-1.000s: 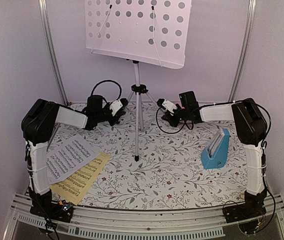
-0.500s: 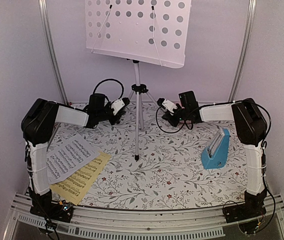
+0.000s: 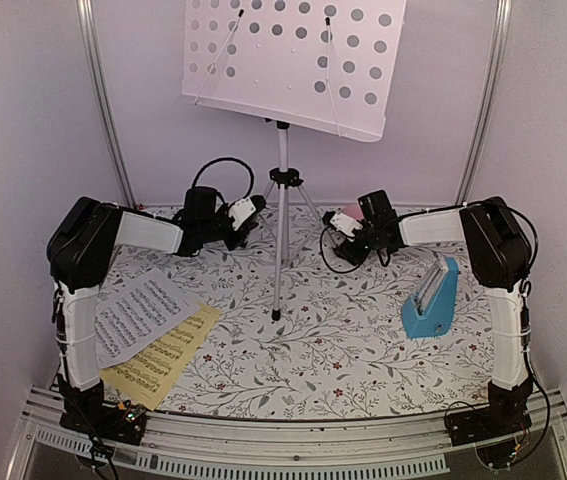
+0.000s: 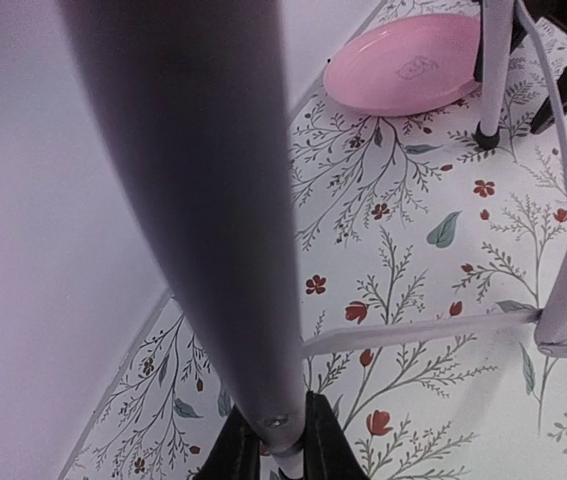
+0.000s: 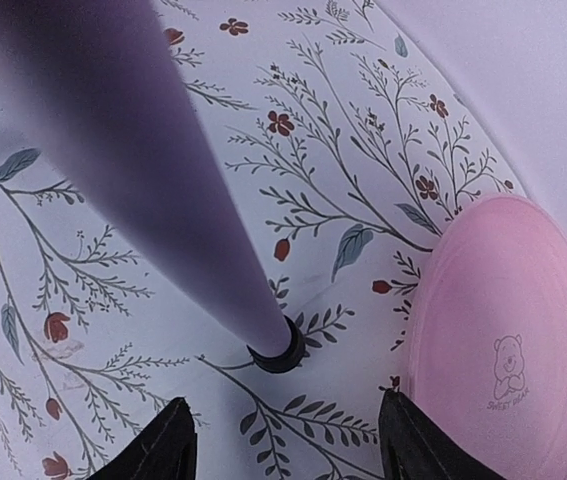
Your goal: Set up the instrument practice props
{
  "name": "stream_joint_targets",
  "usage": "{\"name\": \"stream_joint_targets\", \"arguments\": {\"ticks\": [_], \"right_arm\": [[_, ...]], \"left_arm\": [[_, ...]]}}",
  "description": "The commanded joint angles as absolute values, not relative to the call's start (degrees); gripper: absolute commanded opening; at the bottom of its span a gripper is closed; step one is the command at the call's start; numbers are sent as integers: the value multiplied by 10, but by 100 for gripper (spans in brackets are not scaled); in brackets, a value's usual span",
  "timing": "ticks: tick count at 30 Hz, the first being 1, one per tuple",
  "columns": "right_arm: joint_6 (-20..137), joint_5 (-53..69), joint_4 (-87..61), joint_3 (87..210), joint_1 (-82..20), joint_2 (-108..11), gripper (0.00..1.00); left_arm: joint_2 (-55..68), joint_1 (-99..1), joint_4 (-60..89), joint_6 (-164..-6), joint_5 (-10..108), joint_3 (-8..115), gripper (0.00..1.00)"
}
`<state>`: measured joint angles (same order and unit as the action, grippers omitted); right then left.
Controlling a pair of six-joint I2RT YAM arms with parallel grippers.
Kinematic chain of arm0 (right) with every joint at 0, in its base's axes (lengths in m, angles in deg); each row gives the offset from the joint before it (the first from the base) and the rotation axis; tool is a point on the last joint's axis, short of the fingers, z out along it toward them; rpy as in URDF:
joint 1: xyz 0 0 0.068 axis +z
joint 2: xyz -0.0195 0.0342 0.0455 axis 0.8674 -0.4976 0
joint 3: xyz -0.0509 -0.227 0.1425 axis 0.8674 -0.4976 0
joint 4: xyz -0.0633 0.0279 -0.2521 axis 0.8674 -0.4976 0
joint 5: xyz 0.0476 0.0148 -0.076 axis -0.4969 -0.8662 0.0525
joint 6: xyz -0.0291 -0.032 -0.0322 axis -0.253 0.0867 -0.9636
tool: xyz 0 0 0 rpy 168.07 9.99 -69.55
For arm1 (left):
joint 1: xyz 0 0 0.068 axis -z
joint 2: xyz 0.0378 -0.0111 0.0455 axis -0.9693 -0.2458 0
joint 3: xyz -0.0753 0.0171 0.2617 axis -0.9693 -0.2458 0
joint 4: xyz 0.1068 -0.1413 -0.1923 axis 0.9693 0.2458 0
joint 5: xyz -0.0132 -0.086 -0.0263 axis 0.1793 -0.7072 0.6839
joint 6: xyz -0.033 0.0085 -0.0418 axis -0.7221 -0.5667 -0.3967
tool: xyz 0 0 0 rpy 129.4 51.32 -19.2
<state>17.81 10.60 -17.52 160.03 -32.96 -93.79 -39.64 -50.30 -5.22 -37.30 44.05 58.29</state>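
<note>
Looming stand leg [image 4: 193, 200] (pink plate [image 4: 403, 65] beyond)

tiny lettering under a bear emblem on the pink plate [image 5: 483, 290], too small to read

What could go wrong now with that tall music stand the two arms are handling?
Only the left gripper clamps a leg of the music stand; the right gripper is open and grips nothing. With the wide desk up top, the stand might tip. Another leg's foot stands close to the pink plate, so a shift could knock it.
</note>
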Motion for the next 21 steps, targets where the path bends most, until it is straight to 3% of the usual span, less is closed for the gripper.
{"name": "stream_joint_targets", "arguments": {"ticks": [1, 10, 16, 21], "right_arm": [[175, 85, -185, 1572, -322, -911, 68], [200, 52, -163, 1529, -322, -837, 81], [226, 24, -142, 1495, -322, -789, 85], [254, -10, -117, 1465, -322, -754, 93]], "left_arm": [[-414, -484, -32, -347, 448, 585, 11], [-347, -485, -52, -406, 453, 534, 52], [-255, -484, -58, -509, 476, 476, 63], [-172, -480, -58, -603, 487, 417, 66]]}}
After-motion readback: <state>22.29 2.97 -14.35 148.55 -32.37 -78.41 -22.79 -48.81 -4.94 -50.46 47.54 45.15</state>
